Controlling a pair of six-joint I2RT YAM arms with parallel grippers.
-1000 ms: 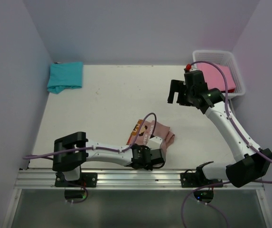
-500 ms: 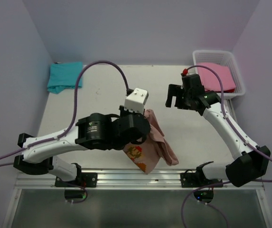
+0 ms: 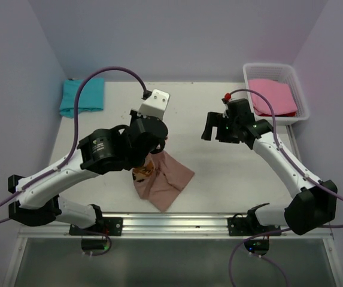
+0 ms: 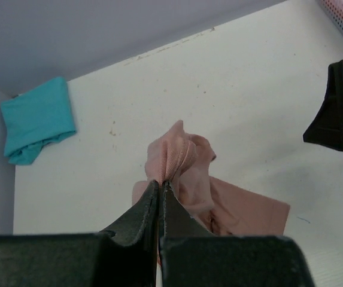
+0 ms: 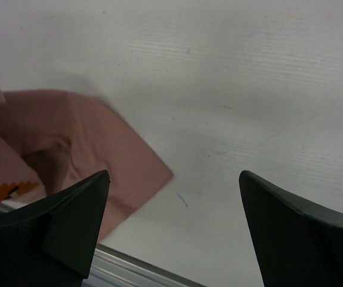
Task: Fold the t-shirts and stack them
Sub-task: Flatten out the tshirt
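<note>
Two arms, one garment: left gripper is clamped on a bunched fold of the salmon-brown t-shirt, which hangs from it, lower part draped on the table near the front edge; right gripper, jaws wide apart and empty, hovers to the shirt's right; the draped corner points toward that arm, so it is judged nearer for a second grasp; teal t-shirt lies far left, pink t-shirt in the basket.

Legible text, labels, brands, numbers: none.
Salmon-brown t-shirt — a scrap of orange print hangs just under the closed jaws of the left gripper that pinch the cloth. It is too crumpled and small to read.
</note>
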